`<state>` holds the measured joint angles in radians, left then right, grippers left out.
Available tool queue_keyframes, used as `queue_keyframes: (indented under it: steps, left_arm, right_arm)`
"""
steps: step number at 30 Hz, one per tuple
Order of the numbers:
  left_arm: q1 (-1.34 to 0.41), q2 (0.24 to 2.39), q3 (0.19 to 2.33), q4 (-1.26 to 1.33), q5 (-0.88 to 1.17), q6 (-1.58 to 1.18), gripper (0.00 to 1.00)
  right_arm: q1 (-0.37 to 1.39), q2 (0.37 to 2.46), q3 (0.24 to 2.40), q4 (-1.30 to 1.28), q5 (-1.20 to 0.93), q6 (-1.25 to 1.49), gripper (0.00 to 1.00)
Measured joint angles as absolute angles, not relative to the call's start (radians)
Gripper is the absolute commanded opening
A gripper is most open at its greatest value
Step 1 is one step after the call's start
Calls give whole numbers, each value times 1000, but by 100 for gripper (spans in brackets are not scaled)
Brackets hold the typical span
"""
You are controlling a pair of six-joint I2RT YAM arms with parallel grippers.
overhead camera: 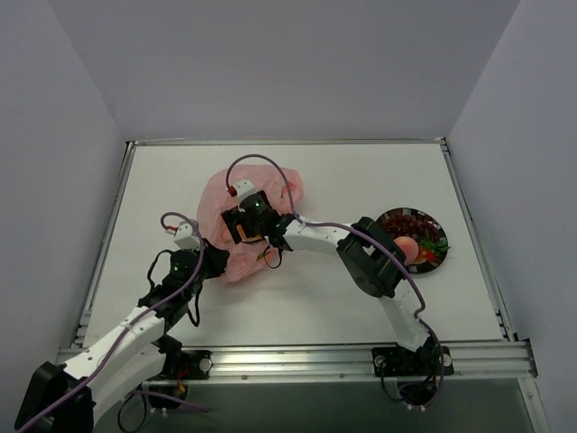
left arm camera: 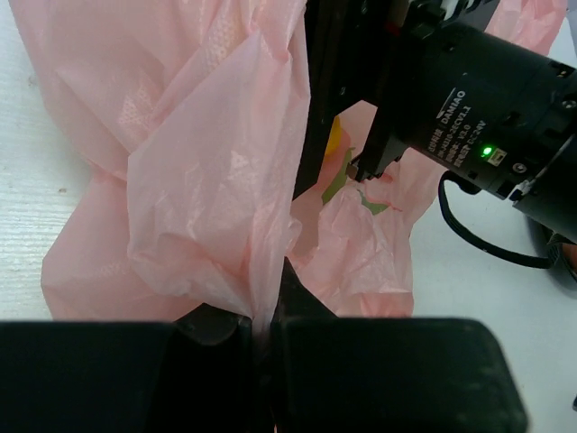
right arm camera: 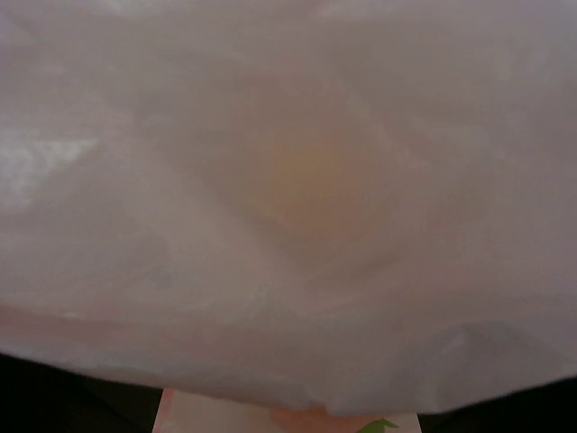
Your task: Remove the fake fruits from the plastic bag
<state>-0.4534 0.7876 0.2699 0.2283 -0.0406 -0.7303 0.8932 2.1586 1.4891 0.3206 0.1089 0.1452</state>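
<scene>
Left hand (left arm camera: 262, 354) tight on plastic bag (left arm camera: 203, 171)

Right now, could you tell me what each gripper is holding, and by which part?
The left gripper pinches the plastic bag by a gathered fold. The right gripper reaches into the bag; its hold cannot be told.

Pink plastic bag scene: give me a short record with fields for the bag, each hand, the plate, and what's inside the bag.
bag: crinkly translucent pink plastic bag, mid-table
left hand: shut on bag's near fold
right hand: pushed into bag, jaws hidden
plate: round dark-rimmed plate, right side, with purple toy grape bunch and pinkish-red round toy fruit
in bag: yellow toy fruit showing through film
</scene>
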Motion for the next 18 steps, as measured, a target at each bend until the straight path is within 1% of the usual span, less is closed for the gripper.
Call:
queue_keyframes:
  steps: [2,3,4,5,6,7,9,13,18]
  left_arm:
    - [-452,800,270,233,-41,-730,2]
    - [-452,807,270,237,-41,-731,2]
    - [-451,813,270,238,-41,-732,3]
    - [-451,820,270,240,-41,-733,2]
    - [-451,826,270,244,-41,-735,2]
    - [-450,832,270,246,-41,-736,3]
    - [-450,841,271,251,-45,-738,2]
    - [-450,842,273,251,-64,-741,2]
    - [-450,841,300,247,-101,-748,2]
  right_arm:
    - [890,2184,1498,308,109,131,82]
    - [889,2193,1503,302,109,129,80]
    - [888,2204,1510,298,109,126,75]
    - [886,2214,1517,295,108,126,67]
    - [885,2221,1522,292,108,124,56]
    - [884,2224,1525,290,108,124,41]
    - [884,2223,1525,290,108,129,26]
    - [884,2194,1497,313,70,137,24]
    - [885,2058,1429,318,-25,159,24]
